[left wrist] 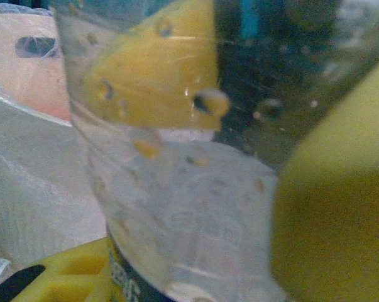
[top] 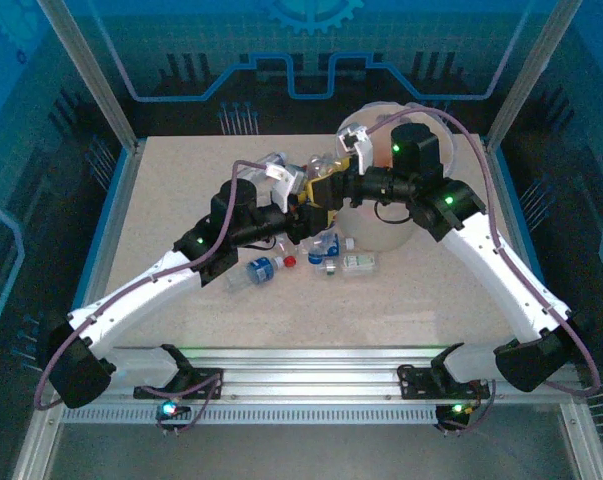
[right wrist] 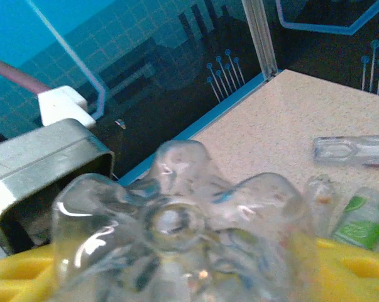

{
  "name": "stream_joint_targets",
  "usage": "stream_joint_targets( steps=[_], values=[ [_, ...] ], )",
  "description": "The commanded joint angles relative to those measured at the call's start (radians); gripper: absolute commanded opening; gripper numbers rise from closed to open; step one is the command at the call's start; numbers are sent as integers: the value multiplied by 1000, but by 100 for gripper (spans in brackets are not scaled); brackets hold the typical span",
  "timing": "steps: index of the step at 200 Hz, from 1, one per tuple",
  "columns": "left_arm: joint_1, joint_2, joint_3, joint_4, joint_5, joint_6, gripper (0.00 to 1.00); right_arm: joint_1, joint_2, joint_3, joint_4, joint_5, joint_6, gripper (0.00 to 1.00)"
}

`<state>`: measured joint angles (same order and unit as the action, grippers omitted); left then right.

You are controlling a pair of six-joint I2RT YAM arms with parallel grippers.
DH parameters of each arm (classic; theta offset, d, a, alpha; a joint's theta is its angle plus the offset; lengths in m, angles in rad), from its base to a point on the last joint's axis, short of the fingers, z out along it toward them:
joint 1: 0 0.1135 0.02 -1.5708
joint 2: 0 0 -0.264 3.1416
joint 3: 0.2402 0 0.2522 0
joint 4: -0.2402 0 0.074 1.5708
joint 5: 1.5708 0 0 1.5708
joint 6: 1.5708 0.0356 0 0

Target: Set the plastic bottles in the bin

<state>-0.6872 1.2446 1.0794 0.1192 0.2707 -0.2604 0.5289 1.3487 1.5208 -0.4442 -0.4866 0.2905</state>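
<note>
Left end effector (top: pixel 309 203) grips bottle (left wrist: pixel 176 207) beside bin (top: pixel 393 236); near tabletop (top: pixel 421 305) bare.

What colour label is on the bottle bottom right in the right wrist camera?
The label is green, best seen in the right wrist view.

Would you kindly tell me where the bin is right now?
In the top view the bin stands far back, right of centre on the table, partly behind the right arm, loose bottles just in front.

No legible text on the plastic bottles (top: pixel 264 268)
</note>
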Motion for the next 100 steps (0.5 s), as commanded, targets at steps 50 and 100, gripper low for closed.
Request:
stream_joint_targets(
  steps=[50,100],
  values=[
    [0,-44,15,55,-10,3,99,-5,-10,97,-85,193,-36,58],
    [1,-160,-68,49,-123,2,99,-37,47,354,-249,408,-110,54]
  ],
)
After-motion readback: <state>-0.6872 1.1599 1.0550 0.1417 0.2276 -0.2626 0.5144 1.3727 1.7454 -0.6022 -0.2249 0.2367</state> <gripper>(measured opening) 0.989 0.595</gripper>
